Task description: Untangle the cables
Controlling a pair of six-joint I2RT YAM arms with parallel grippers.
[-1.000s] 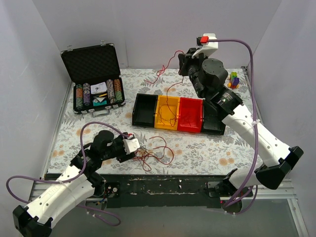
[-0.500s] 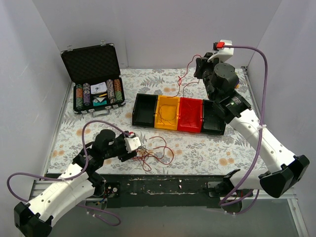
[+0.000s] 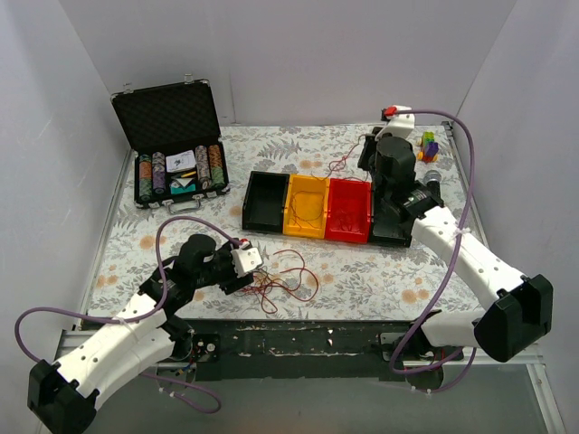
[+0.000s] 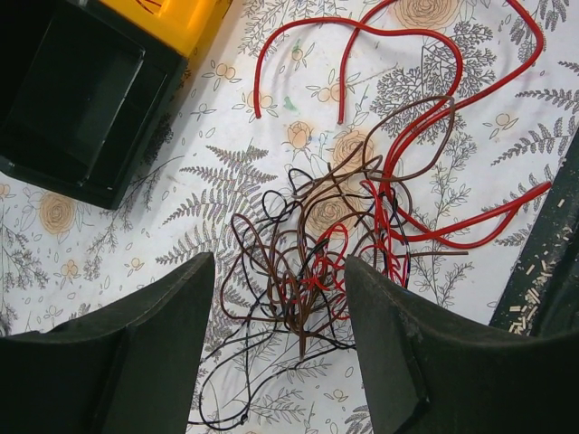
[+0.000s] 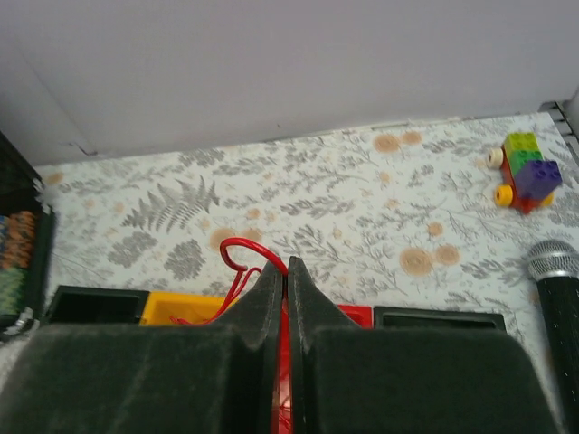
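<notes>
A tangle of thin red, brown and black cables lies on the floral cloth near the front edge. My left gripper hovers just left of it. In the left wrist view the gripper is open, its fingers astride the knot of cables without touching it. My right gripper hangs over the far end of the red bin. It is shut on one red cable, which loops out past the fingertips of the gripper and trails down toward the yellow bin.
A row of bins stands mid-table: black, yellow, red, black. An open poker chip case sits at the back left. Toy blocks and a microphone lie at the back right.
My right arm has swung right and come down from high over the back of the table to the bins, carrying the red cable. The left arm has barely shifted.
</notes>
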